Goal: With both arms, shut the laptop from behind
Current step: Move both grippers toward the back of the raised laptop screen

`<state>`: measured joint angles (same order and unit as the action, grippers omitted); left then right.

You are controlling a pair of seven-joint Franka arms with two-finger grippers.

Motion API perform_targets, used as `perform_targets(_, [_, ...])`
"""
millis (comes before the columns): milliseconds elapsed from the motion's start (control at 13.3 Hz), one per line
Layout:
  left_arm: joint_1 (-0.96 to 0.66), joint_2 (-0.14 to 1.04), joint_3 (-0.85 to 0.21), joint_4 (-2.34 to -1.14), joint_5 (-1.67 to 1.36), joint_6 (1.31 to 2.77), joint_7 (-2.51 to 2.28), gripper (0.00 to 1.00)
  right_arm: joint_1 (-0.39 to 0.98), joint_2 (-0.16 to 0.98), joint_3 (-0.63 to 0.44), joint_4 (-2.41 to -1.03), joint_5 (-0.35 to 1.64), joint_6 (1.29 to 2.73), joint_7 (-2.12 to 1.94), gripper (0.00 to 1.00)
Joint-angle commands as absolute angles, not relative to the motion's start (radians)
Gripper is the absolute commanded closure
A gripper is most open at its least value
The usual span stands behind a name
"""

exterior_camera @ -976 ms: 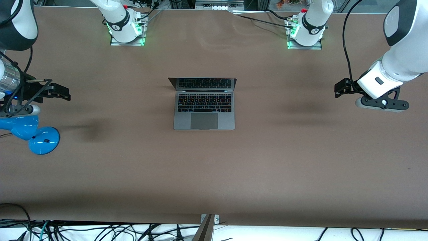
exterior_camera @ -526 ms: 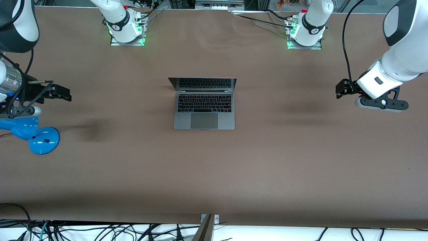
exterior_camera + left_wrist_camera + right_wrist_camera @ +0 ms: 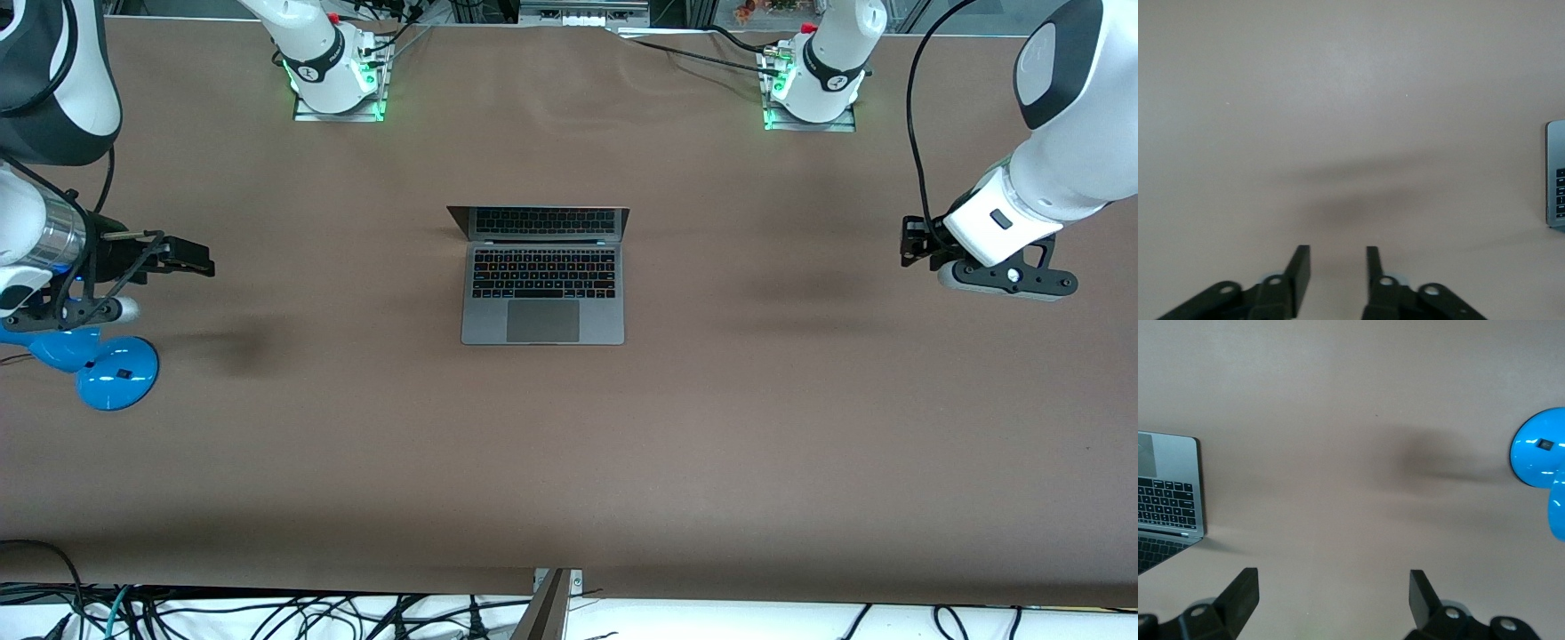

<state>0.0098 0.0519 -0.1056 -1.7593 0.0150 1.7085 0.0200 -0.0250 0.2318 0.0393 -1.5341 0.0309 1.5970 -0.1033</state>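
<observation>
Front view. The laptop (image 3: 542,274) is set open at mid-table, its screen raised toward the arms' bases and its trackpad toward the camera. The left gripper (image 3: 909,242) is held over bare table at the left arm's end, well apart from the laptop; nothing is carried. The right gripper (image 3: 188,258) is held over bare table at the right arm's end, equally well apart, with a blue lamp-like object (image 3: 105,372) just beside it on the table (image 3: 569,462). Judged step: approach, with the lid not yet touched.

Left wrist view. The left gripper's fingers (image 3: 1298,267) are seen part-way parted, with a narrow gap and nothing between them. Only an edge of the laptop's base (image 3: 1555,173) is caught ahead and to one side of the gripper.

Right wrist view. The right gripper's fingers (image 3: 1245,590) are spread wide and empty. The laptop's keyboard corner (image 3: 1168,503) is caught ahead to one side, the blue object (image 3: 1541,463) to the other.

Handling, as judgement. Both grippers are best brought round to the lid's back, toward the bases, one near each upper corner. The push is best matched in pace so the lid is lowered evenly, with the base kept from sliding toward the camera.
</observation>
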Motion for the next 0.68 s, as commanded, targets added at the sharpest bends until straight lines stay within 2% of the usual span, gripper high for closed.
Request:
perform_targets(0, [0.018,0.043,-0.11,-1.763,-0.008,1.684,0.017,0.0,-0.028,0.242,0.044,-1.517,0.057,1.582,-0.106,0.0])
perform_targets(225, [0.017,0.029,-0.135,-1.764,-0.009,1.677,0.012,0.0,-0.026,0.259,0.046,-1.52,0.096,1.578,-0.141,0.0])
perform_targets(601, [0.017,-0.004,-0.178,-1.769,-0.041,1.625,0.011,0.0,-0.025,0.296,0.054,-1.526,0.322,1.517,-0.141,0.0])
